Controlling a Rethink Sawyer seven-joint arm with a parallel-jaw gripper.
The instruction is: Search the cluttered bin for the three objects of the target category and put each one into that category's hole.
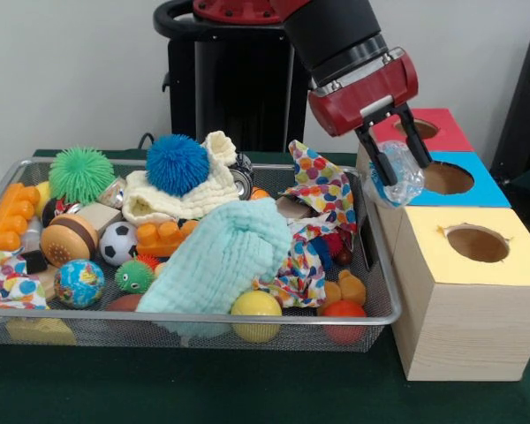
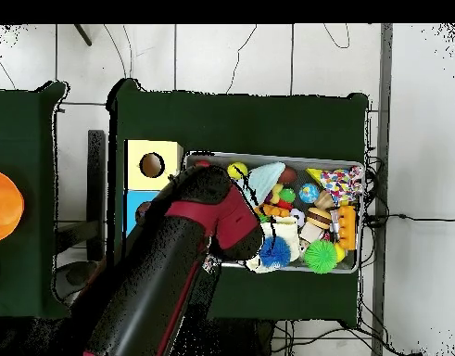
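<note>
One crushed clear bottle [image 1: 397, 174] is clamped between the two black fingers [image 1: 372, 153] of the gripper [image 1: 390, 163], held in the air over the gap between the wire basket [image 1: 203, 316] and the row of boxes, just left of the blue box [image 1: 464, 179]. The bottle is off the pile and clear of everything in the basket. The arm [image 1: 344, 40] comes down from the top, tilted toward the boxes.

The yellow box [image 1: 473, 287], blue box and red box [image 1: 428, 129] sit touching the basket's right side in the front view, each with a round hole on top. The bottle hangs nearest the blue hole, not in it.

The basket is full: mint cloth [image 1: 221, 256] in the middle, dotted cloth [image 1: 314, 221] to its right, cream knit cloth [image 1: 181, 194] with a blue spiky ball [image 1: 177, 163] on it, green spiky ball [image 1: 81, 174], small soccer ball [image 1: 117, 242], orange blocks [image 1: 9, 216]. I can't make out any other bottles in the clutter.

In the overhead view the arm [image 2: 170, 269] covers the bottle and gripper; only the yellow box [image 2: 154, 165] and parts of the blue box and the basket [image 2: 351, 269] show.
</note>
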